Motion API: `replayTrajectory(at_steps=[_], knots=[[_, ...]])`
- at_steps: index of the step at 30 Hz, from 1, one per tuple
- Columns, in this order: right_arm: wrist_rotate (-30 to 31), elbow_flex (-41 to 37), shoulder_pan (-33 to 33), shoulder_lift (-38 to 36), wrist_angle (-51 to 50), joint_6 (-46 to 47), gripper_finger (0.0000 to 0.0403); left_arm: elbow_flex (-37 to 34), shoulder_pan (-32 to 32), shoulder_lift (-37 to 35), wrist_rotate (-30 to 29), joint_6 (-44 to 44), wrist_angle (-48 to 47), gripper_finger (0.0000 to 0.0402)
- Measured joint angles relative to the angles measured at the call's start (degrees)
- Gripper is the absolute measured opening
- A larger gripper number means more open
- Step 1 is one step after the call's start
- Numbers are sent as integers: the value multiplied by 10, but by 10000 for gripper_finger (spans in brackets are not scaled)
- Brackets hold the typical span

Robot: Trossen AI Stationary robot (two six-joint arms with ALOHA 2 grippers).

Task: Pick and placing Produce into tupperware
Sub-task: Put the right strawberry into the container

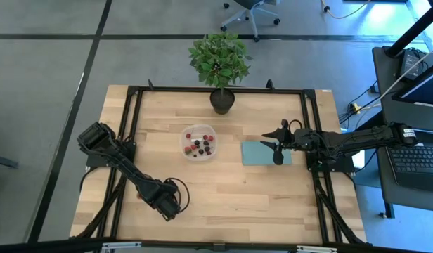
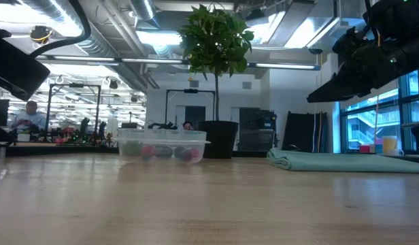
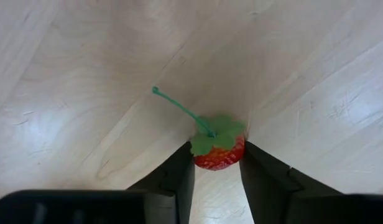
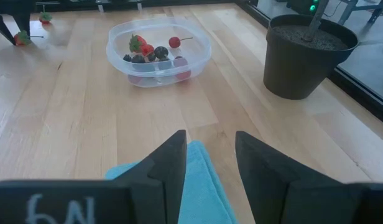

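Observation:
A small red strawberry (image 3: pixel 219 154) with a green cap and a thin stem sits between the fingers of my left gripper (image 3: pixel 217 177), which points down at the table's near left (image 1: pixel 167 206) and is shut on it. The clear tupperware (image 1: pixel 199 142) stands mid-table with several red and dark berries (image 4: pixel 153 53) in it. A second loose strawberry (image 4: pixel 45 17) lies on the wood near the left arm. My right gripper (image 4: pixel 210 162) is open, held above the teal cloth (image 1: pixel 262 152) at the right. My left gripper pinches the strawberry's red body (image 3: pixel 207 163), just under the green cap, between its two fingers. The fingers come from above, pointing down. The stem (image 3: pixel 179 106) sticks out sideways, free. Whether the berry is on the wood or just above it, I cannot tell.
A potted plant (image 1: pixel 221 98) stands at the far edge behind the tupperware. The folded teal cloth (image 4: pixel 198 180) lies under my right gripper. A black frame (image 1: pixel 132 119) runs along the table's sides. Bare wood lies between the left gripper and the tupperware.

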Motion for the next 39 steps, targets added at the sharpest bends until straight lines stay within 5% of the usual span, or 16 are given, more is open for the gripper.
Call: replayTrajectory(at_steps=[39], knots=[[0,0,0,0,0,0,141,0,3,-1,-37,30,-8,96]])
